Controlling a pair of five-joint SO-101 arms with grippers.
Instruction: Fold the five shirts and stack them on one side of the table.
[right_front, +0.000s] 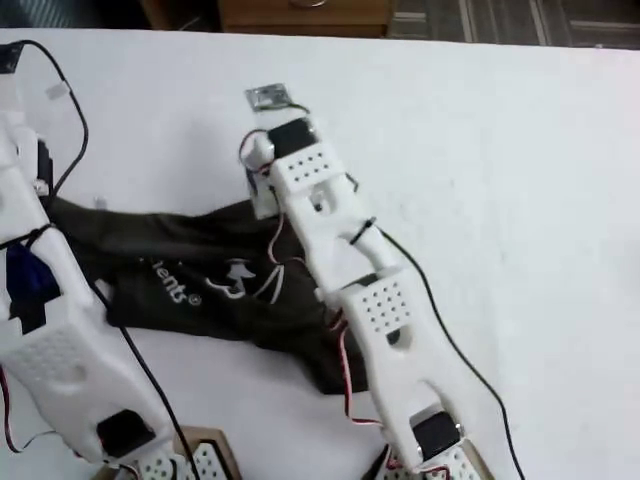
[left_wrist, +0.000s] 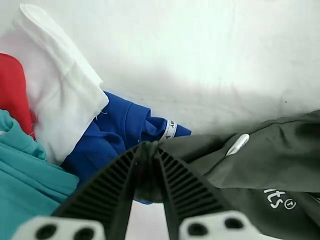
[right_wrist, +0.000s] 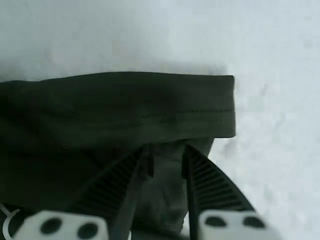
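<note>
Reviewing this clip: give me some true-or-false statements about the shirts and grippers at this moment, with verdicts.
1. The left gripper pinches the dark shirt. True.
2. The dark shirt is folded into a neat square. False: it lies spread out and rumpled on the table.
3. A blue shirt lies against a white shirt. True.
4. The right gripper hangs open over bare table. False: it is shut on the dark shirt's cloth.
</note>
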